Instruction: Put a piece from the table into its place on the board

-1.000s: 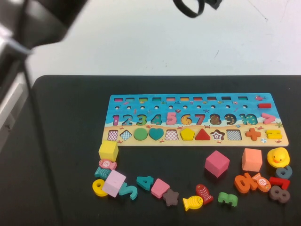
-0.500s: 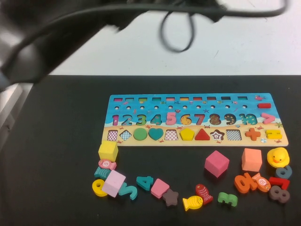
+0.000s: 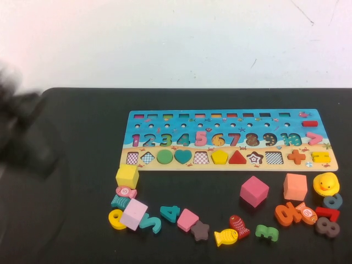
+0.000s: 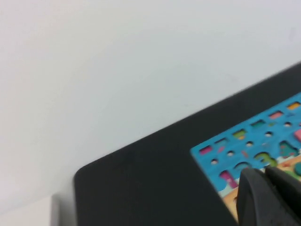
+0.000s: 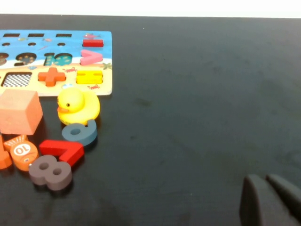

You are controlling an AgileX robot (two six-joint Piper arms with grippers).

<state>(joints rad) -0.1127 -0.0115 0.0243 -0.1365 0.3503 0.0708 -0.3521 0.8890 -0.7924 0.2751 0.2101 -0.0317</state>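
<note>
Left gripper (image 4: 269, 175) now high, left, off board (image 3: 225, 140).

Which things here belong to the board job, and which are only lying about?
Job:
yellow pentagon, seated in the board
left end effector, shut, left of the board
right end effector, shut, over the table right of the duck

Lying about:
duck
yellow cube
yellow fish
pink cube
</note>
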